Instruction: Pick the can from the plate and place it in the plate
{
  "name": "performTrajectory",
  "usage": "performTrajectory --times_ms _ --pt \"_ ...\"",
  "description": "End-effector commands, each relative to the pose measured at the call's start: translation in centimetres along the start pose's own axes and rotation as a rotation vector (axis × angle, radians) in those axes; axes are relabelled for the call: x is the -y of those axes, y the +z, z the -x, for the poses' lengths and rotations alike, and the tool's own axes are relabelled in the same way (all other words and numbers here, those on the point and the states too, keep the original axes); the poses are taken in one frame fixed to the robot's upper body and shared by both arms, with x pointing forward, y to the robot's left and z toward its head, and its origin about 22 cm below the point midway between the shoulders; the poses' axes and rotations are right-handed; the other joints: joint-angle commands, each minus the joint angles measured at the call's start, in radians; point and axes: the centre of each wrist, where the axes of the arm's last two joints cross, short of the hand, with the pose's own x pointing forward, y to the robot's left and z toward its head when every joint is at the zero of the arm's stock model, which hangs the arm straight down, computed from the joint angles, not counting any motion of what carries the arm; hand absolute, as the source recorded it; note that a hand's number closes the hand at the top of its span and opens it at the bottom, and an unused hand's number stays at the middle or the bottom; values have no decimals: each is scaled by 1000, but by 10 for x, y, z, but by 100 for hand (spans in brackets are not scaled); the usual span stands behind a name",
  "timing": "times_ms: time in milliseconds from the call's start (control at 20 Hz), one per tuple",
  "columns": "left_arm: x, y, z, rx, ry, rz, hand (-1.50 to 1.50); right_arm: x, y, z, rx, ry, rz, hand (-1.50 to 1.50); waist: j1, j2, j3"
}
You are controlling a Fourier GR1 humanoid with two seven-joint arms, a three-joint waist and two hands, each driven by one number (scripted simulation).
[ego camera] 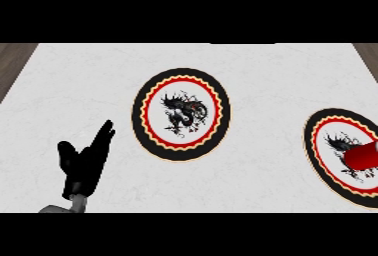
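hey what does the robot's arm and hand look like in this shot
Only the left hand shows, at the lower left: matte black all over, with slim tapering fingers and a shorter thumb. Below it a short pale grey wrist piece joins a grey forearm at the picture's lower edge. No cables or markings are visible.

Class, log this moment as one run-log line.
left hand open, resting lower left | right hand not in view | can on right plate | centre plate holds nothing

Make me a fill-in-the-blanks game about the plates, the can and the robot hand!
1. There are ____ plates on the counter.
2. The red can sits on the plate at the ____ edge.
3. The middle plate has a black ____ around it.
4. The left hand has its fingers ____.

Missing words: two; right; rim; straight
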Motion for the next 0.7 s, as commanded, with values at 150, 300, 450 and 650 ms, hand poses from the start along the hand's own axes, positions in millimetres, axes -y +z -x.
performTrajectory --times_ms 150,300,450,650 --pt "7 -11 -7 -45 23 23 0 -49 -13 -37 -85 137 -113 -150 6 5 -2" --pt "16 3 6 -54 8 34 0 -62 -10 -47 -98 140 -132 -150 4 4 -2" --pt "3 -9 4 -51 -12 24 0 -81 -20 -60 -140 176 -111 -150 9 5 -2" --pt "-3 -9 -5 -62 26 20 0 -100 -4 -61 -190 194 -162 -150 0 3 -2"
